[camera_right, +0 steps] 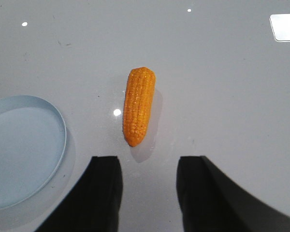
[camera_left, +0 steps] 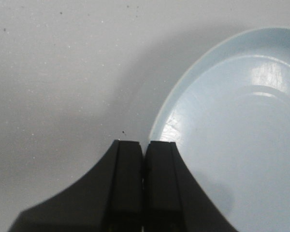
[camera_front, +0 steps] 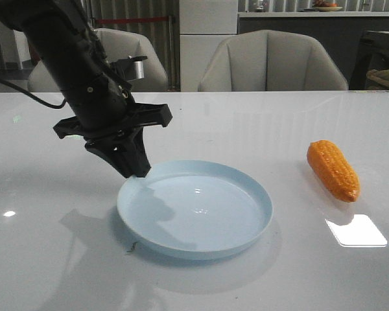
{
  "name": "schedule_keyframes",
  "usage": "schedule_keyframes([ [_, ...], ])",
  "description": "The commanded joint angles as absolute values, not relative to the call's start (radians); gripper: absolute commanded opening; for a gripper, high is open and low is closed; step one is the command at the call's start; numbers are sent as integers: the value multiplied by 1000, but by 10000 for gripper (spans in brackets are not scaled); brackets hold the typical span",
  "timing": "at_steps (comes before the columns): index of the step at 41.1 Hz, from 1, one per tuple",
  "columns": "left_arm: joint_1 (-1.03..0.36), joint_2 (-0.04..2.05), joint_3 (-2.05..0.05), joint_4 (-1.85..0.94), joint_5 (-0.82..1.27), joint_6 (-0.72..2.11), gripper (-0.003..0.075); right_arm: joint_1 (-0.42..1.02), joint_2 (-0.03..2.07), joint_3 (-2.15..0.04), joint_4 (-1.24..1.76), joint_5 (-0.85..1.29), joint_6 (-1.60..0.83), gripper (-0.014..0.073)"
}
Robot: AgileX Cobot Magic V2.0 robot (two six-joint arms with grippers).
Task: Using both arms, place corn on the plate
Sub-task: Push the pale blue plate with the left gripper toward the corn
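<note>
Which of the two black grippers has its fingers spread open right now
The right gripper: its two black fingers stand apart, aimed at the orange toy corn cob. The left gripper has its fingers closed on the rim of the pale blue round plate.

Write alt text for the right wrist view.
An orange toy corn lies on a glossy white table, just beyond the open right hand. The pale blue plate, empty where visible, sits beside it, partly cut off.

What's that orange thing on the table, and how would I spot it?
Start at the pale blue plate on the white table. Look right of it: the corn lies alone on the tabletop, apart from the plate. It is the only orange, bumpy, tapered object there.
</note>
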State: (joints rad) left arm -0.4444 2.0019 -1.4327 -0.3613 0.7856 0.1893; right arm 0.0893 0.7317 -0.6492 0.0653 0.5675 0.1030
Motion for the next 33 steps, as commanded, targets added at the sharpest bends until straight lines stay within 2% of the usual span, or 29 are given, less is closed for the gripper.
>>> schedule_keyframes([
  [1, -445, 1947, -1462, -365, 772, 178, 123, 86, 732, -685, 60, 503, 105, 393],
  [6, -445, 1947, -1462, -288, 775, 178, 253, 86, 732, -685, 60, 503, 105, 393],
  [11, -445, 1947, -1462, -260, 764, 178, 455, 86, 732, -685, 60, 503, 105, 393],
  [14, -445, 1947, -1462, -260, 752, 178, 510, 86, 732, -685, 60, 503, 105, 393],
  [21, -441, 1947, -1525, -260, 763, 178, 507, 86, 733, -685, 60, 512, 105, 393],
  [29, -409, 1923, -1717, -241, 870, 181, 507, 86, 784, -685, 60, 528, 105, 393],
  [33, -387, 1862, -1778, -220, 851, 181, 507, 86, 815, -685, 60, 524, 105, 393],
])
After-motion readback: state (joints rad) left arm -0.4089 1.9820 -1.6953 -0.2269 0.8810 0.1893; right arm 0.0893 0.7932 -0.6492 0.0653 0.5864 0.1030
